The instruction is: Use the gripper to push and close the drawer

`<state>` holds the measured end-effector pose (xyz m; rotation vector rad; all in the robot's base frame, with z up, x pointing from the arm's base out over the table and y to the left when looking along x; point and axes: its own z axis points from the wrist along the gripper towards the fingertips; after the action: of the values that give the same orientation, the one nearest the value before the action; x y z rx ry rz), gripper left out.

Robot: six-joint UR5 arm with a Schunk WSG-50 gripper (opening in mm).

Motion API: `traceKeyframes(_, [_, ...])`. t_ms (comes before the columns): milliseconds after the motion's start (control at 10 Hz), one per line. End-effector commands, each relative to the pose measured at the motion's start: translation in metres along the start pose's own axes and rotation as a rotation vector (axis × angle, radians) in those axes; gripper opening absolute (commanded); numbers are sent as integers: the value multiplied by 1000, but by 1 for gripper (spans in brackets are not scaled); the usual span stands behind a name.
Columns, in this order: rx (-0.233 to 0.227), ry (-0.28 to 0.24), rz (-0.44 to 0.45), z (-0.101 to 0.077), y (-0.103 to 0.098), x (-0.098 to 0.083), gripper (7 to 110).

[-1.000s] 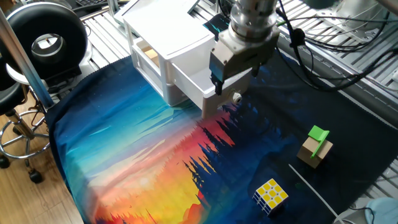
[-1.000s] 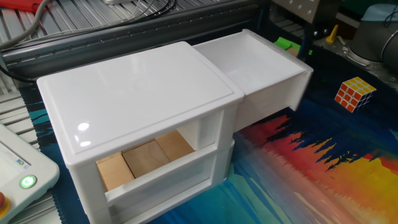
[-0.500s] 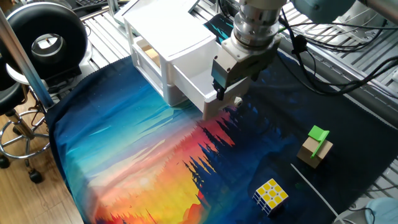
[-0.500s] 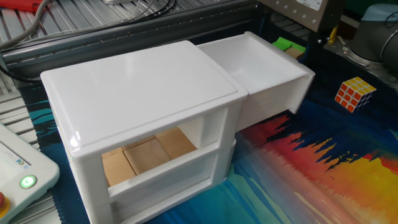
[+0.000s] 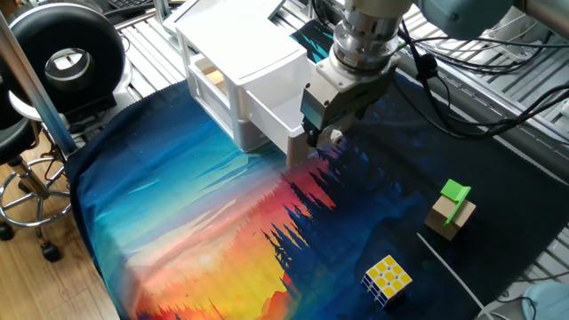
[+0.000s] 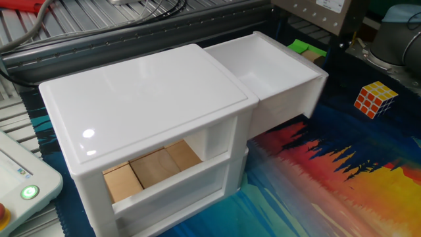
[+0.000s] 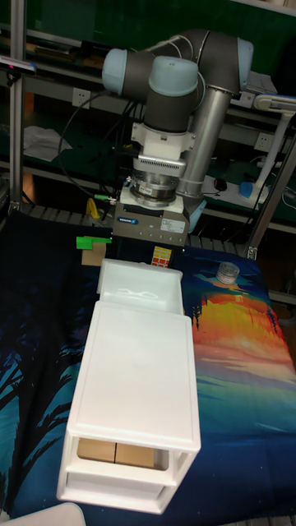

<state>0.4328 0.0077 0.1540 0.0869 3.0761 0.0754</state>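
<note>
The white cabinet (image 5: 236,53) stands at the back of the colourful cloth. Its top drawer (image 5: 276,120) is pulled out towards the middle of the table. In the other fixed view the drawer (image 6: 276,72) shows as an empty white box sticking out to the right. My gripper (image 5: 320,136) hangs at the drawer's front panel, its short black fingers low against the panel where the knob sits. The fingers are fully open with nothing between them. In the tall view the gripper (image 7: 150,237) stands just behind the drawer (image 7: 140,288), and the panel hides its fingertips.
A Rubik's cube (image 5: 387,277) lies near the front right. A wooden block with a green piece (image 5: 453,209) stands right of centre. Wooden blocks (image 6: 154,168) fill the cabinet's lower compartment. A small clear jar (image 7: 227,271) sits beside the drawer. Black cables (image 5: 444,80) trail behind the arm.
My gripper has come down and slightly left, staying open at the drawer's front panel. The cabinet and drawer shifted a little and settled back.
</note>
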Motion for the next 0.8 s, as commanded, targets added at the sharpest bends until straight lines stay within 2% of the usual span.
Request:
traceKeyframes(0, [9,-13,4,0,-3,-4,109])
traceKeyframes(200, [30,-18,1,5,-9,-8,109])
traceKeyframes(400, [30,-19,7,9,-12,-13,109])
traceKeyframes(700, [29,-8,9,1,-16,-19,109])
